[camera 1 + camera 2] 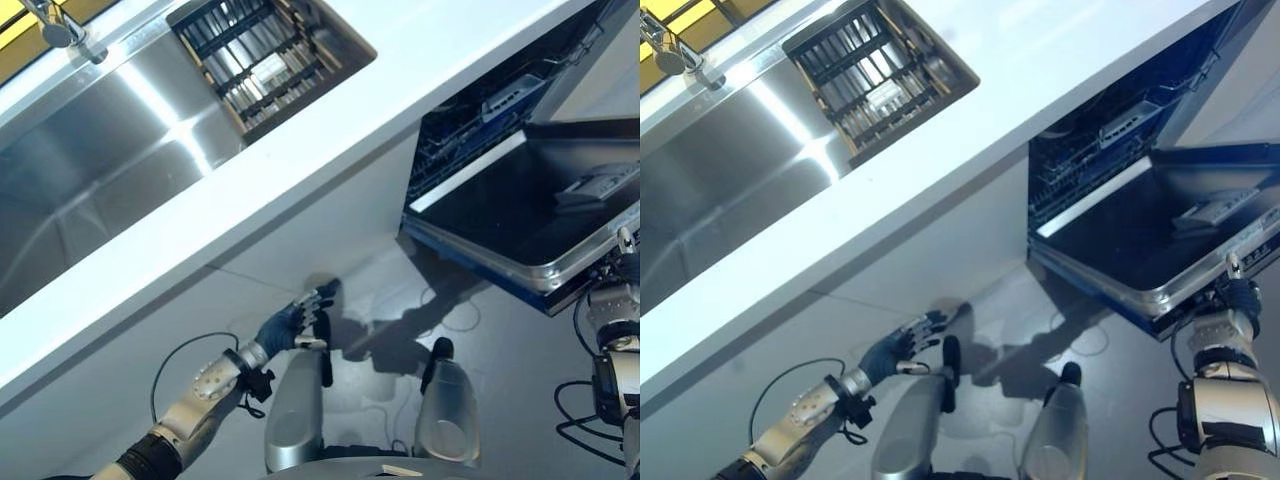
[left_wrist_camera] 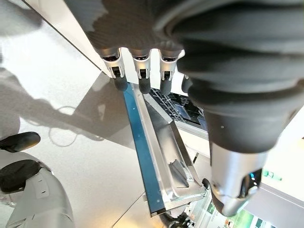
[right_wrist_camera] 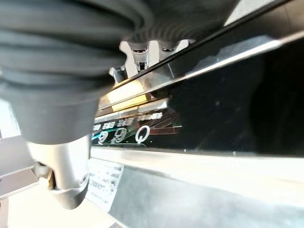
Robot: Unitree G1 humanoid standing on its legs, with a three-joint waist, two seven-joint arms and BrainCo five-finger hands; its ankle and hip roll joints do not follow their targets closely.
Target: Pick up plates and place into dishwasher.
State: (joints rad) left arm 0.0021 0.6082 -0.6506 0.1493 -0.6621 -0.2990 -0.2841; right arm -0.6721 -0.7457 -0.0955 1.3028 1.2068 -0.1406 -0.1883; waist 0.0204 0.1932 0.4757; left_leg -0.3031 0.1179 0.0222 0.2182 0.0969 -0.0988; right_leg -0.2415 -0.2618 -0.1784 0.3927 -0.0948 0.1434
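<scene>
counter: a long white worktop runs slantwise across the view.
sink: a steel basin is sunk into it, bright glare on the metal, a tap at the far corner.
rack: a dark slatted drainer sits beside the basin.
floor: pale grey, glossy, carrying soft shadows.

I see a white countertop running diagonally, with a stainless sink set into it. A dark wire dish rack sits in the recess beside the basin, and a tap stands at the far edge.
</scene>
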